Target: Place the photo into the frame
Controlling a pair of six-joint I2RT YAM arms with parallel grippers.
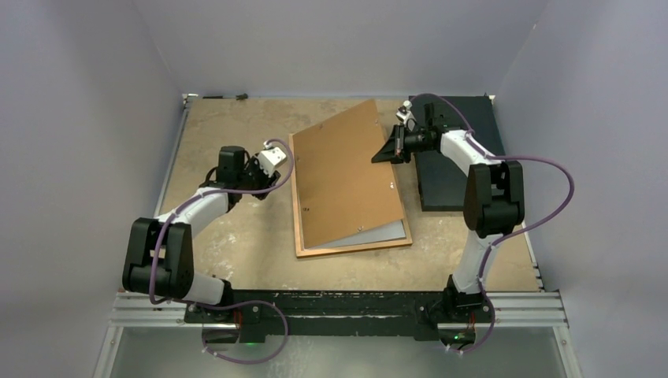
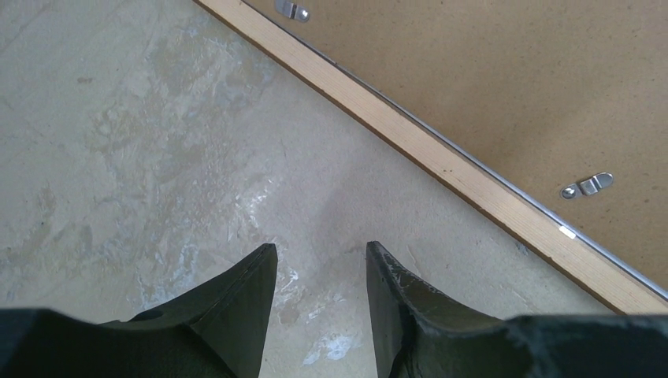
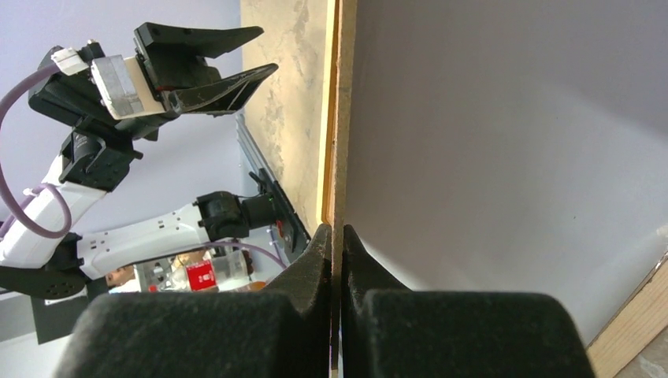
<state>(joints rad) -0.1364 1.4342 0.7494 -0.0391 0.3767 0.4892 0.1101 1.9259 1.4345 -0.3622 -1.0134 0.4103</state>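
Right gripper [image 3: 336,232] pinches brown backing board [image 1: 346,173] tilted above orange-edged frame [image 1: 354,247] (left gripper [image 2: 321,247] spread).

Plain pale lilac-grey walls [image 1: 331,39] close in the far edge and both sides of a mottled beige worktop [image 1: 260,260] (scuffed, blotched with lighter patches), evenly lit with only soft shadows, while a silver metal rail [image 1: 528,309] runs along its near edge.

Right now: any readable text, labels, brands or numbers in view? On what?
No legible text anywhere.
Unmarked: backing board, wooden frame, black slab.
Red object past the table edge, right wrist view: pale patch, too blurred to read.
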